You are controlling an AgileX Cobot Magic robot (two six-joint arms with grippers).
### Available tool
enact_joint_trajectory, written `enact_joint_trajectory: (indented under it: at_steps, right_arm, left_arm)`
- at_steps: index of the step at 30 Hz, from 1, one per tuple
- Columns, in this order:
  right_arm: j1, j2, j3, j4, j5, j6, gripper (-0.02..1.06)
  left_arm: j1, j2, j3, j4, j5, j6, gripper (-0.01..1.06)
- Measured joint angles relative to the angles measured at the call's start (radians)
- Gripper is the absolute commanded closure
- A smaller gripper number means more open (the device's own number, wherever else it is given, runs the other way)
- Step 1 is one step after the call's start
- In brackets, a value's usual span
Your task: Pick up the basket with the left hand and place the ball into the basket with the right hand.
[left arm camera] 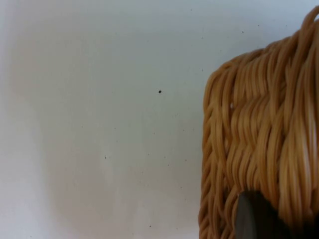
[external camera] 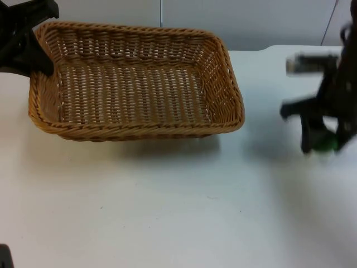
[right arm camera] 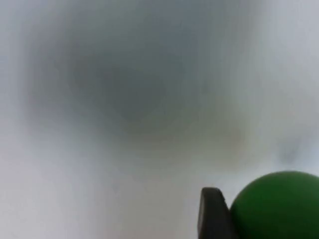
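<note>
A rectangular wicker basket [external camera: 134, 84] hangs tilted a little above the white table, with its shadow below its front edge. My left gripper [external camera: 38, 62] is shut on the rim at the basket's left end. In the left wrist view the woven rim [left arm camera: 264, 139] sits against a black fingertip [left arm camera: 254, 219]. The basket is empty inside. At the right, my right gripper [external camera: 321, 142] is shut on a small green ball [external camera: 326, 145], held above the table and well to the right of the basket. The right wrist view shows the ball [right arm camera: 279, 206] beside a black fingertip [right arm camera: 214, 214].
The white table top [external camera: 178, 212] stretches in front of the basket. A grey partition wall [external camera: 251, 22] closes off the back. The table's far right corner [external camera: 279, 49] lies behind the right arm.
</note>
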Motion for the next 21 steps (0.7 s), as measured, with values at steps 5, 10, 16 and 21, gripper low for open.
enact_joint_trajectory:
  at_steps: [5,10,16,21]
  right_arm:
    - [0.0,-0.008,-0.263,0.052,0.101,-0.048,1.05]
    - [0.002,-0.015,-0.438,0.286,0.134,-0.167,1.05]
    - [0.058,-0.015,-0.515,0.436,0.131,-0.258,1.05]
    - [0.145,-0.005,-0.522,0.448,0.129,-0.278,1.05]
  left_arm:
    - [0.0,0.0,0.0,0.0,0.0,0.0,1.05]
    - [0.0,0.0,0.0,0.0,0.0,0.0,1.05]
    - [0.0,0.0,0.0,0.0,0.0,0.0,1.05]
    - [0.0,0.0,0.0,0.0,0.0,0.0,1.05]
